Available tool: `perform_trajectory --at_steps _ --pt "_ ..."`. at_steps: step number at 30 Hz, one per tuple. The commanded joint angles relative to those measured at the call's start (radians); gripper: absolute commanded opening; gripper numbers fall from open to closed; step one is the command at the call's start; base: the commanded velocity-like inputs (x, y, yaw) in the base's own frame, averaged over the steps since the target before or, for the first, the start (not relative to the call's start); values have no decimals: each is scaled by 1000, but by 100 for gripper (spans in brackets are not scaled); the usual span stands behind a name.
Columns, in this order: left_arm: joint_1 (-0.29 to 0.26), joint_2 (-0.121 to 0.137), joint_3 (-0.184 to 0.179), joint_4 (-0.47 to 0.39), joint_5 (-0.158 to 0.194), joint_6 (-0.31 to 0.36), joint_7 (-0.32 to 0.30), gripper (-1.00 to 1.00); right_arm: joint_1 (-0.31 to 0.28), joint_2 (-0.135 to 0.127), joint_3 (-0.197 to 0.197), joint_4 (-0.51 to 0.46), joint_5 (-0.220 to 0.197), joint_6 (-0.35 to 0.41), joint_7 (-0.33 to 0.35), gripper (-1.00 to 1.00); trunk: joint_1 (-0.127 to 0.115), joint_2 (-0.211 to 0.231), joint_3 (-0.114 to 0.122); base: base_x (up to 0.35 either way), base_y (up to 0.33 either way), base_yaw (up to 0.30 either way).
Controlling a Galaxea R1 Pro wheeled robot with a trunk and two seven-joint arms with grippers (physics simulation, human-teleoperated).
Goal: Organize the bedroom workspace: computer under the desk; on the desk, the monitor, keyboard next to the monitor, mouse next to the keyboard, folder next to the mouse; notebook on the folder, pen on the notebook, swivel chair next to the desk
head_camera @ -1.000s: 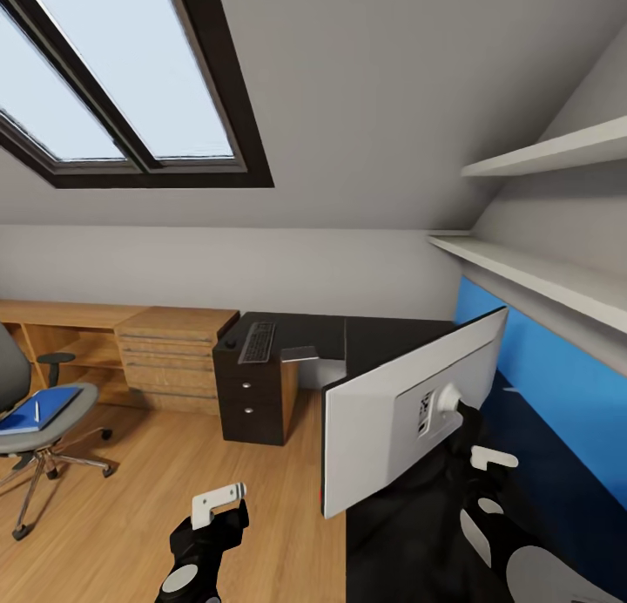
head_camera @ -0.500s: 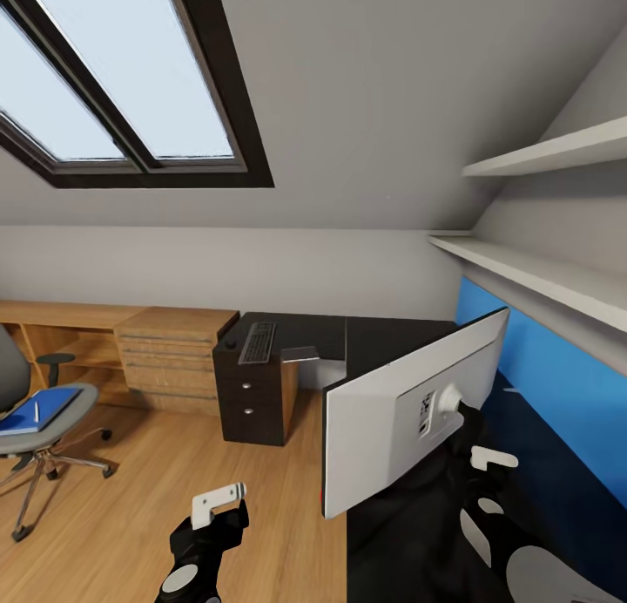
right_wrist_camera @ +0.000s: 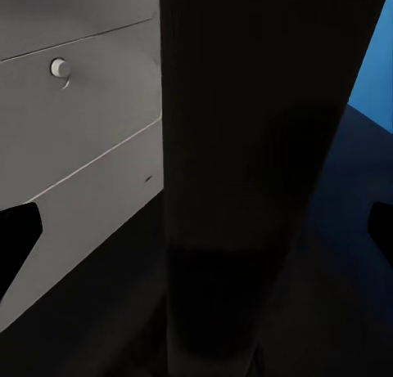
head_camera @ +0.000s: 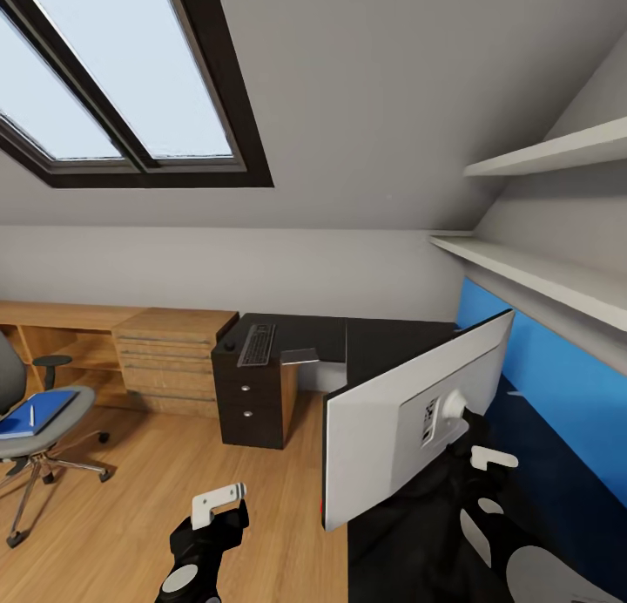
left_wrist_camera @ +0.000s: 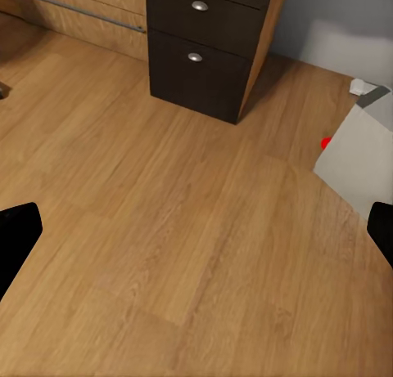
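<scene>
Right gripper (head_camera: 475, 442) is up against the back of the monitor (head_camera: 383, 429), at its black stand (right_wrist_camera: 246, 172). In the right wrist view the stand runs straight up between the two fingertips, which sit wide apart on either side, so the jaws look spread around the stand, not clamped; contact is hard to confirm, the frame is very dark.

Monitor is on the near right part of the desk (head_camera: 383, 337), white back toward the robot, its wide axis running slantwise from near left to far right, near-left corner at the desk edge.

Left gripper (head_camera: 218, 503) hangs over bare floor (left_wrist_camera: 164, 230), fingers apart, holding nothing.

Keyboard (head_camera: 258, 342) lies on the far left wing of the desk, long axis running away from the robot, well apart from the monitor. Chair (head_camera: 35, 429) is far left on the floor with the folder (head_camera: 35, 413) on its seat and a pen (head_camera: 32, 416) on top.

Key relation: the stand is dead ahead of the right gripper, between its fingers, so the right arm is the one to shift the monitor; the left arm is well clear.
</scene>
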Motion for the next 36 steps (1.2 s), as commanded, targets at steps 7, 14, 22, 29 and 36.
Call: perform_trajectory --at_steps 7,14,22,29,36 --pt "-1 0 -1 -2 6 1 7 100 -1 0 -1 1 0 -4 -1 100 0 -2 -2 84 -24 0" --pt "-1 0 -2 -2 7 2 7 100 -1 -1 -1 0 0 -4 -1 100 0 -2 -2 62 -31 0" --pt "-1 0 -2 -2 7 1 7 100 -1 -1 -1 0 0 -4 -1 100 0 -2 -2 7 -16 0" --pt "-1 0 -2 -2 7 1 8 100 -1 -1 -1 0 0 -4 -1 100 0 -2 -2 1 -109 0" --pt "-1 0 -2 -2 7 1 7 100 -1 -1 -1 0 0 -5 -1 -100 0 -2 -2 0 -20 0"
